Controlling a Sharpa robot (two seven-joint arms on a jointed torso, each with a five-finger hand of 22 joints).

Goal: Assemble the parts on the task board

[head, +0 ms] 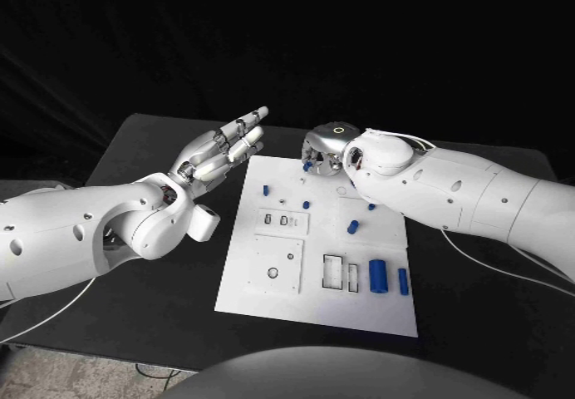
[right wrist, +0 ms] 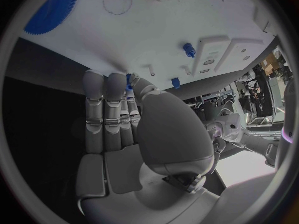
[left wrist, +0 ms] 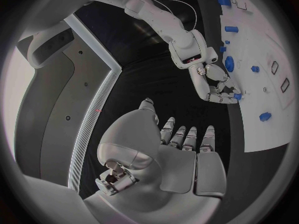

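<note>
The white task board (head: 258, 291) lies in the middle of the black table. My right hand (head: 323, 150) hovers over the board's far end and pinches a small blue part (right wrist: 129, 79) between thumb and fingertips, close above the board (right wrist: 156, 30). My left hand (head: 228, 145) floats beside the board's far left corner, palm flat, fingers straight and apart, holding nothing. On the board stand several small blue pegs (head: 266, 189) (head: 307, 204) and a short blue cylinder (head: 354, 225). A large blue cylinder (head: 377, 275) and a slim blue bar (head: 404, 282) lie near the right edge. A blue gear (right wrist: 53, 10) lies beneath my right wrist.
Rectangular recesses (head: 284, 220) (head: 339, 272) and a square plate with a round hole (head: 276, 264) mark the board's middle. My right forearm (head: 467, 195) crosses the board's far right corner. Bare black table (head: 156, 274) stretches left of the board to its front edge.
</note>
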